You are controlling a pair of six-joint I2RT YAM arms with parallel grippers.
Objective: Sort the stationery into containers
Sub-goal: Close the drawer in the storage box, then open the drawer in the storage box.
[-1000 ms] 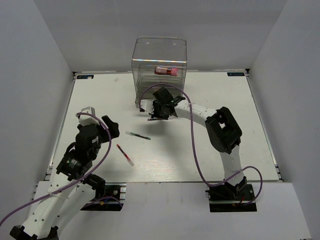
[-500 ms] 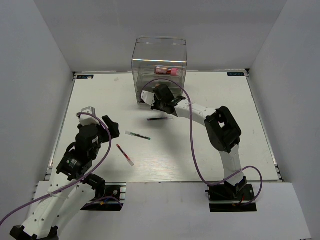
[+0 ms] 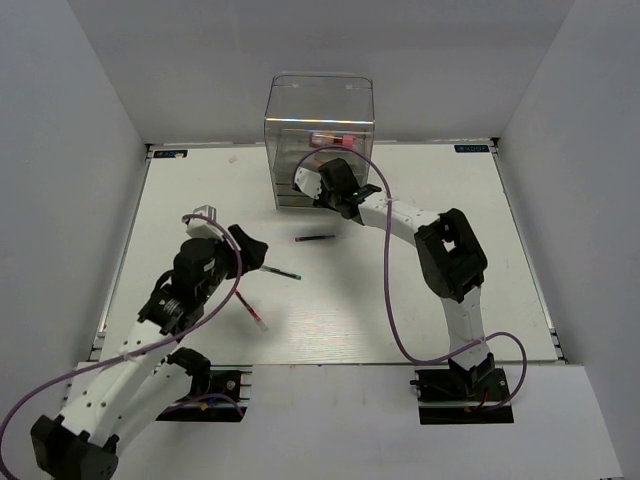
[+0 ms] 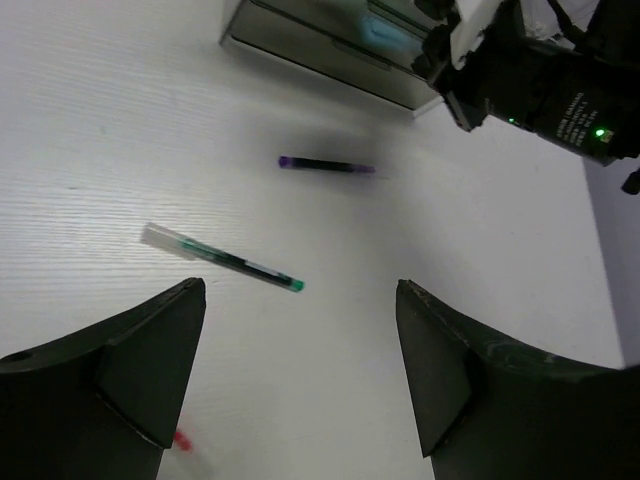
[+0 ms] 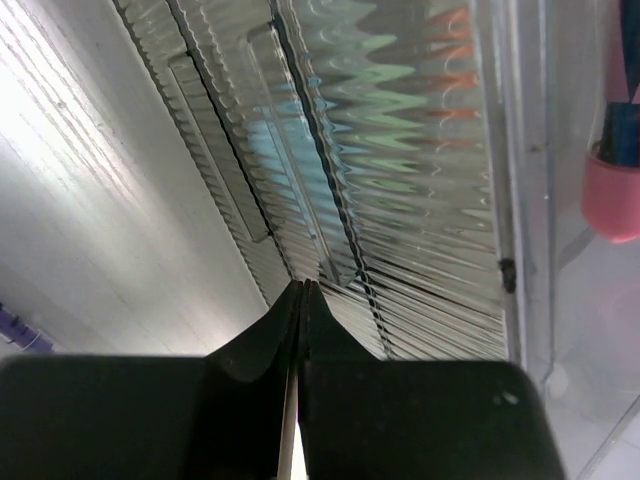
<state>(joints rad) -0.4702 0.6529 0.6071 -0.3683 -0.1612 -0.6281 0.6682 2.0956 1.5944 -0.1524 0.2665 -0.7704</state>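
The clear drawer box [image 3: 320, 120] stands at the far middle with the pink tube [image 3: 333, 141] inside; the tube also shows in the right wrist view [image 5: 612, 190]. My right gripper [image 3: 335, 188] is shut and empty, its tips [image 5: 303, 286] against the ribbed grey drawer fronts [image 5: 380, 150]. A thin dark pen [image 3: 315, 238] with a purple end [image 4: 325, 165] lies on the table. A green-tipped pen [image 4: 220, 258] lies nearer me. My left gripper [image 3: 250, 250] is open and empty [image 4: 300, 288] above the table just short of that pen. A red-white pen [image 3: 252, 312] lies by my left arm.
The white table [image 3: 430, 290] is walled by white panels on three sides. The right arm [image 4: 545, 85] shows at the top right of the left wrist view, next to the drawer box [image 4: 330, 45].
The dark pen now lies free on the table where my right gripper was; that gripper has moved back to the drawer fronts. My left arm has moved forward and right toward the pens.
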